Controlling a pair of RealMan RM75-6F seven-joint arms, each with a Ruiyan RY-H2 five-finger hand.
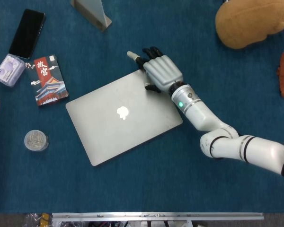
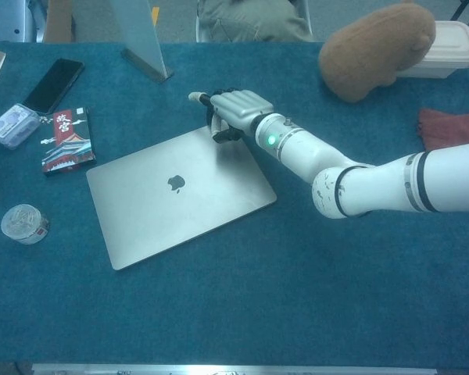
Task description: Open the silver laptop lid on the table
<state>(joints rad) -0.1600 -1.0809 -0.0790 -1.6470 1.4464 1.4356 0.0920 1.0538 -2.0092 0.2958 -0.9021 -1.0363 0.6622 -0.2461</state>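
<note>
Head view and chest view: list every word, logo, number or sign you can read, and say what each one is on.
"故宫": large white characters on the red and blue illustrated booklet.
Apple logo, no words: on the lid of the closed silver laptop.
Small print on the booklet: too small to read.
Pale lilac plastic packet and round clear-lidded tin: any print too blurred to read.
</note>
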